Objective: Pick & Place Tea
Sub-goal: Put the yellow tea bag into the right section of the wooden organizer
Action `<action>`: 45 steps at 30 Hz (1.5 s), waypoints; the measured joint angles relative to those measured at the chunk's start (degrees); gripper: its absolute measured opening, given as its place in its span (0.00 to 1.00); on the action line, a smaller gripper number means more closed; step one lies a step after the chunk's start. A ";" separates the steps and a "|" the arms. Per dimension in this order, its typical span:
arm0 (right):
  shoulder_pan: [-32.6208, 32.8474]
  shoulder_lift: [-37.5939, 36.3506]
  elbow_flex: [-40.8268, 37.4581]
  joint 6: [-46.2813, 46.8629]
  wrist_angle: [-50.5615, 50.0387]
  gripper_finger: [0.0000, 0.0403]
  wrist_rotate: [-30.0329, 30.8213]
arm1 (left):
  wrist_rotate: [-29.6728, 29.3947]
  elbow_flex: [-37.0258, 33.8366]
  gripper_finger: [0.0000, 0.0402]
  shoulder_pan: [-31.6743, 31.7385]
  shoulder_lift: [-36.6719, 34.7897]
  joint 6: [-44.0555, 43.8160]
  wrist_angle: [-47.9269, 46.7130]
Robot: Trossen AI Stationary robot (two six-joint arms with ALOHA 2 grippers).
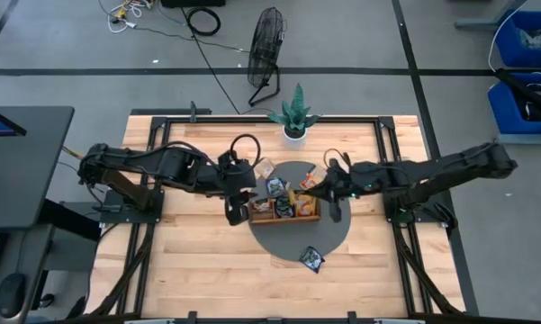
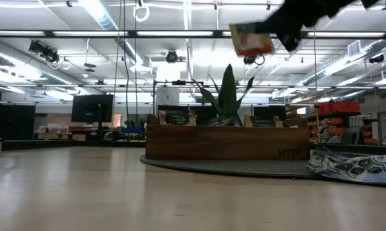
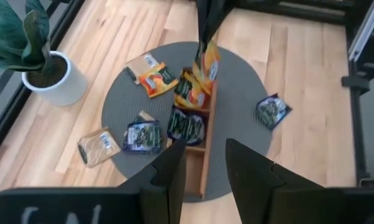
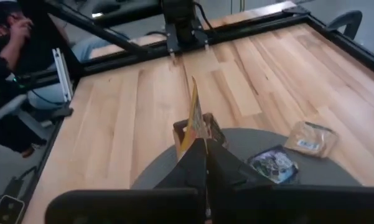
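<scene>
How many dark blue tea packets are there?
3: one dark blue square sachet alone on the grey round mat, a second beside the brown wooden tray, a third inside it. Others may hide.

The desk [image 1: 198,270] is light wood. The round mat [image 3: 236,143] is grey. The tray [image 2: 225,142] is brown. One sachet [image 3: 155,79] is orange, another sachet [image 3: 273,111] dark blue. The plant pot [image 3: 59,81] is white.
</scene>
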 joint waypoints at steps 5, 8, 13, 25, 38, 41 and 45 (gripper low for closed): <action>-0.22 -3.64 -11.68 1.41 10.08 0.00 0.00 | -0.24 0.00 0.29 0.00 0.08 -1.89 2.26; -0.24 -4.67 -16.73 1.51 14.04 0.00 0.03 | -0.25 0.00 0.29 0.01 0.10 -2.69 2.83; -0.24 -4.35 -22.73 1.09 20.70 0.00 0.01 | -0.39 0.00 0.29 0.02 0.12 -4.95 4.03; -4.48 -4.23 -28.09 -10.41 28.30 0.00 -4.33 | -0.46 0.00 0.29 0.07 0.14 -8.03 5.93; -8.98 1.01 -28.11 -13.55 32.54 0.00 -12.41 | -0.83 0.00 0.29 0.08 0.17 -9.39 6.45; -8.97 2.99 -28.11 -13.57 32.93 0.00 -12.73 | -0.83 0.00 0.29 0.07 0.17 -9.43 6.45; -8.96 5.71 -28.11 -13.62 34.91 0.00 -12.76 | -0.83 0.00 0.29 0.07 0.17 -9.45 6.45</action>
